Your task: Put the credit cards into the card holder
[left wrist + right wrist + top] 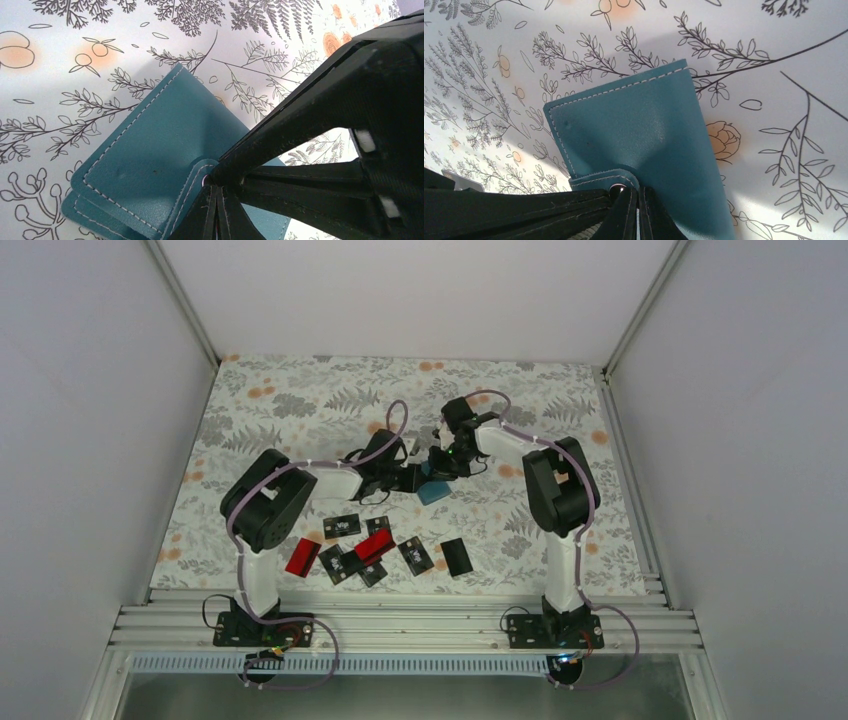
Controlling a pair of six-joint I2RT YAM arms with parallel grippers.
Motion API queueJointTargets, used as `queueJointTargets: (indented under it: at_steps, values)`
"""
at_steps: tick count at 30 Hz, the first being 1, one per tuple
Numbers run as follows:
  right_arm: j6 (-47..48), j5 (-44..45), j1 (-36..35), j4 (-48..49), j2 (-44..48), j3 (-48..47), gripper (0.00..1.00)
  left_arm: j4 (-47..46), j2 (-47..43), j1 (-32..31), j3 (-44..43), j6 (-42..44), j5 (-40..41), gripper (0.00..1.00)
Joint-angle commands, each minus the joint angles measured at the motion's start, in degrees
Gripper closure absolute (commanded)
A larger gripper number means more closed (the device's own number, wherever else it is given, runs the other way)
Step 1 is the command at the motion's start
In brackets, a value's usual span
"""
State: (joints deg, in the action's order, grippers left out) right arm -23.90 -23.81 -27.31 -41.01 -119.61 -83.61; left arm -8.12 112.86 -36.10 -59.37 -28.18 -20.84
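Observation:
The teal card holder (435,491) hangs just above the flowered table between both grippers, folded, with its snap tab (199,172) sticking out. My left gripper (220,196) is shut at the tab's snap end. The right gripper's fingers (310,110) cross that view from the upper right. In the right wrist view my right gripper (639,198) is shut on the card holder (639,125) right beside the snap. Several credit cards lie loose near the table's front, among them a red one (302,556) and a black one (456,556), far from both grippers.
White walls close in the table on three sides. A metal rail (400,625) carrying both arm bases runs along the near edge, just in front of the scattered cards. The left arm's elbow (268,498) hangs over the cards' left end.

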Motion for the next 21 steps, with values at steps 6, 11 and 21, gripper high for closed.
queueJointTargets:
  at_steps: [6,11,21]
  values:
    - [0.6,2.6,-2.1,-3.9,-4.1,3.9,0.85,12.8,1.0,-2.0,1.2,-0.9,9.9,0.97]
    - [0.9,2.6,-2.1,-5.1,-1.1,1.1,0.7,18.4,-2.1,-1.9,-5.9,2.2,10.6,0.95]
    - [1.1,3.8,-1.0,-5.8,8.5,-1.1,0.44,23.8,-5.1,-2.0,-14.0,4.9,11.1,0.92]
